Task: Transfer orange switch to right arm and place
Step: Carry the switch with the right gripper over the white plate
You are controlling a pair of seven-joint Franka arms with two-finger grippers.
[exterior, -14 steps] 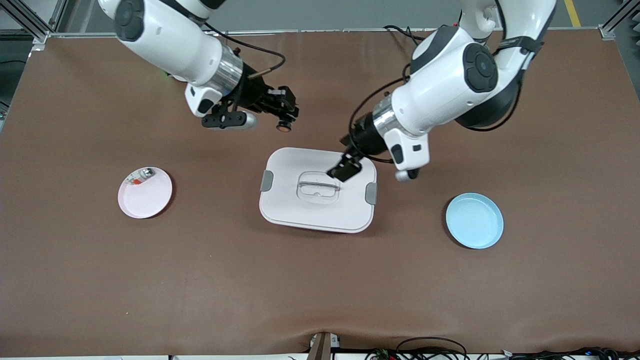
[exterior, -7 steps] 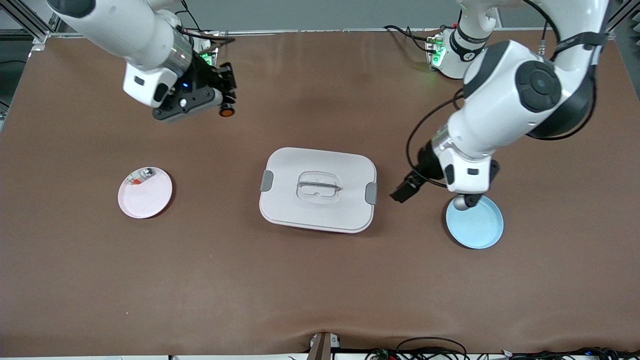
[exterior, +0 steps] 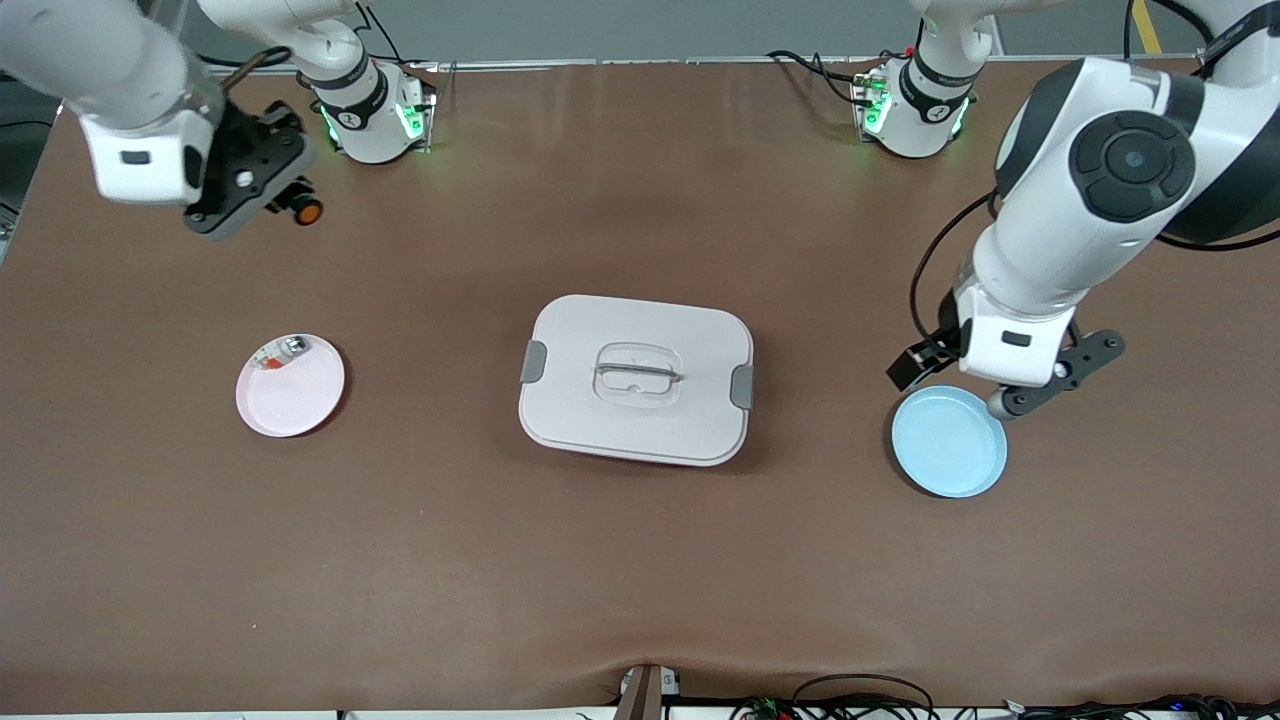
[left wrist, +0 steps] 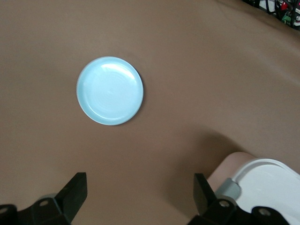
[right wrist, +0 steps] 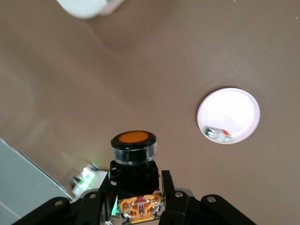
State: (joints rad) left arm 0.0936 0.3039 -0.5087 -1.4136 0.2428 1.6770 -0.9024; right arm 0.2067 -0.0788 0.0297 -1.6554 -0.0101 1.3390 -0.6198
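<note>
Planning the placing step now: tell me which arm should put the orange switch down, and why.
Right. The right gripper already has its jaws shut on the orange switch, up over the table's right-arm end, where the pink plate lies. The left gripper is open and empty by the blue plate.

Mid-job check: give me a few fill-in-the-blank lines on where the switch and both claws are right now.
The switch is held in the ____ claw.
The left claw is open and ____.
A small pale part lies on the ____ plate.
The left claw hangs over the table beside the ____ plate.

Missing words: right; empty; pink; blue
</note>
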